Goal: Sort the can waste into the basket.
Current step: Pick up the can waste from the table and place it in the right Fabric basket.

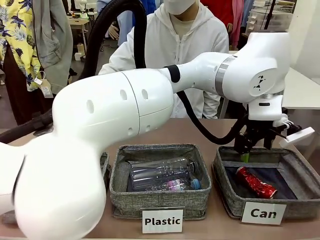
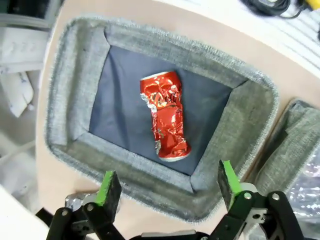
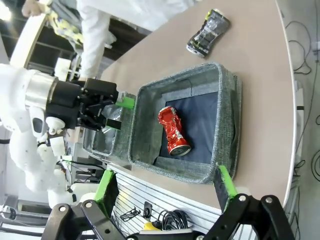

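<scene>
Your left hand hangs over the grey woven-fabric basket with the white "Can" label. Its jaws are spread wide, with nothing between the green pads. The shiny red crushed drink can lies on its side on the basket's dark inner base, touching none of the walls. Your right hand is likewise spread and empty, looking at that basket from outside it.

By the look of it, one can is sorted and one is left. The black crushed can with green and white markings lies flat on the bare tan counter, past the basket's wall and well apart from it.

The next move probably calls for lifting the left hand clear of the rim and sending either hand out to the black can. It is flattened and creased, so you should close across its narrower width. Thin, dented metal may skid on the smooth counter or buckle further. The basket walls are soft fabric with a fuzzy rim and would likely give if brushed.
</scene>
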`<state>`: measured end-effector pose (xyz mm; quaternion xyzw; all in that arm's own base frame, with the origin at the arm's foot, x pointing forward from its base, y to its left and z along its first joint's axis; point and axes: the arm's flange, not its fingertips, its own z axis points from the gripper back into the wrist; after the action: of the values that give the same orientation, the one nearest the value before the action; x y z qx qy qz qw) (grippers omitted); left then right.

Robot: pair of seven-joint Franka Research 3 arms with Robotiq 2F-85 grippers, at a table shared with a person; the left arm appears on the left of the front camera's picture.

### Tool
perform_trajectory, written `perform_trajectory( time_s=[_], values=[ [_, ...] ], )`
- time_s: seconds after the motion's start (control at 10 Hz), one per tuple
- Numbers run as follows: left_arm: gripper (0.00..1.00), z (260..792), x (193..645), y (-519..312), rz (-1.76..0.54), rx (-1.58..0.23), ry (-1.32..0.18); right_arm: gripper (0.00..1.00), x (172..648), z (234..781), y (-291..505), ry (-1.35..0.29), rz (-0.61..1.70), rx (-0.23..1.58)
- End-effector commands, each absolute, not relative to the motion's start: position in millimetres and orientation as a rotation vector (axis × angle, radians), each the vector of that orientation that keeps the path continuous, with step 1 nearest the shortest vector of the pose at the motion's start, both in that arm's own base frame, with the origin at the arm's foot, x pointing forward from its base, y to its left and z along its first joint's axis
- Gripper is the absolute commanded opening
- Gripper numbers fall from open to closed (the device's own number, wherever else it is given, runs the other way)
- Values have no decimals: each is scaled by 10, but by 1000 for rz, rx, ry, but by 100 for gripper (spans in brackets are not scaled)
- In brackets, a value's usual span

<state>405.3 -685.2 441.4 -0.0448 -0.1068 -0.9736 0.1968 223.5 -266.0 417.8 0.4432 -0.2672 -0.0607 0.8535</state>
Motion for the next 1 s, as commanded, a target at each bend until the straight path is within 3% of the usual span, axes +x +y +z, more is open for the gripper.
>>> perform_trajectory(
  time_s=[0.0,0.2,0.3,0.6,0.7,0.9],
  values=[
    [100,4619,4307,-7094,-2717,-75,-314,100,2241,4188,-2660,-553,-121,922],
    [100,4730,4283,-6953,-2697,-148,-317,100,2235,4178,-2659,-562,-128,932],
    [100,4786,4239,-6803,-2690,-113,-249,100,2275,4190,-2616,-554,-97,942],
    [100,4734,4128,-5920,-2597,-44,183,100,2745,4141,-2262,-466,-73,942],
    [100,4650,4097,-5667,-2555,-70,248,100,2884,4156,-2108,-427,-16,928],
    [100,4589,4000,-5334,-2497,-103,203,100,3125,4262,-1798,-399,64,939]
  ],
)
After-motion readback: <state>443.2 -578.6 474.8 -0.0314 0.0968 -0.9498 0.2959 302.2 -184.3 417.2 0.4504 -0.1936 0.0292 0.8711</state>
